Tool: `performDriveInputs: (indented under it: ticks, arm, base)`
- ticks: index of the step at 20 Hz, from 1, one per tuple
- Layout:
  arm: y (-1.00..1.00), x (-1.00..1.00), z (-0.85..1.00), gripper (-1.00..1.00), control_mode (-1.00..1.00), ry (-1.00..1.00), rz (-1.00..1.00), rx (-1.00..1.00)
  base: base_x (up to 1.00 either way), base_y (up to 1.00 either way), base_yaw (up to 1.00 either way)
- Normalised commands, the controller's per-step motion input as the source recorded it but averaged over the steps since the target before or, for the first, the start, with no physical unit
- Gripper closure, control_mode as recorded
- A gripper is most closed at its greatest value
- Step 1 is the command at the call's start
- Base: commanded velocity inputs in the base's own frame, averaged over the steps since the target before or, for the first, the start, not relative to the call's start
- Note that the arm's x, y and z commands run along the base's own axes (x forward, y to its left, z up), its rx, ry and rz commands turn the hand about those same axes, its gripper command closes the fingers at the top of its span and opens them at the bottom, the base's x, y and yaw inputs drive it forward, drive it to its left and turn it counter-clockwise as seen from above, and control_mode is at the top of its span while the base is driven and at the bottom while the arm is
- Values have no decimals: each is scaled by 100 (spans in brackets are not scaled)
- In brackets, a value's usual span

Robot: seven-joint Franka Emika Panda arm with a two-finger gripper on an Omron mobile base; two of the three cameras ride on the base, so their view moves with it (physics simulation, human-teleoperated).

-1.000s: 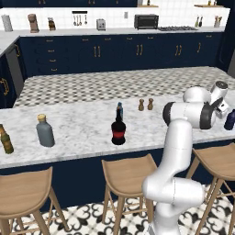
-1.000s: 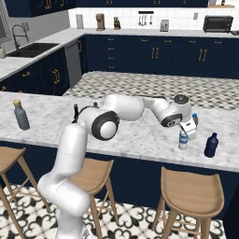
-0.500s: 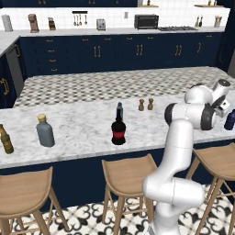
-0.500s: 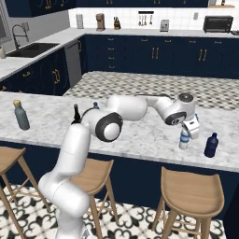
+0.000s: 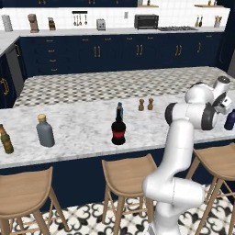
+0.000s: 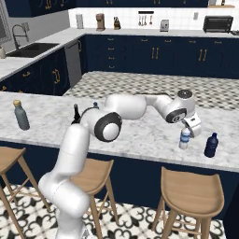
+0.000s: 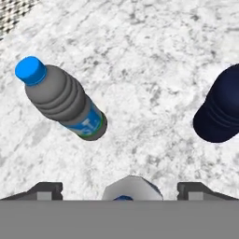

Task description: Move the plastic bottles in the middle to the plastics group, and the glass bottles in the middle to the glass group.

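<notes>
**Marble island counter, bottles sorted at either end**

Marble counter (image 5: 87, 133) is seen from both base views, with three wooden stools (image 5: 128, 172) below it. In the left base view, a grey tan-stoppered bottle (image 5: 45, 131) and an olive-brown bottle (image 5: 5, 139) are shown near the left end, well apart from a black red-labelled bottle (image 5: 118, 130) in the middle; a slim teal bottle (image 5: 120, 109) is partly hidden just behind it. Two small shakers (image 5: 145, 104) are seen further back.

In the right base view, the gripper (image 6: 192, 127) is held just above a clear bottle (image 6: 185, 138), with a navy bottle (image 6: 211, 145) near it.

From the hand view, a blue-capped bottle (image 7: 63, 99) with a blue-green label is added; its writing cannot be read. The clear bottle's top is seen between the fingertips (image 7: 44, 190), which are spread wide apart and untouched by it.
</notes>
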Motion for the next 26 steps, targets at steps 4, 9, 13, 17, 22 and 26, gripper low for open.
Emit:
performDriveInputs:
  ticks: [4, 9, 13, 17, 22, 26]
  arm:
    - [35, -40, 21, -100, -100, 0, 0, -12]
    - [56, -67, 7, -100, -100, 0, 9, -9]
    - [70, -65, 3, -100, -100, 0, 22, 0]
    - [77, -52, 13, -100, -100, 0, 25, 0]
    - [80, -30, 37, -100, -100, 6, 26, 0]
    - [76, -26, 42, -100, -100, 13, 39, 0]
  base:
    - [0, 0, 0]
    - [0, 0, 0]
    - [0, 0, 0]
    - [0, 0, 0]
    - [0, 0, 0]
    - [0, 0, 0]
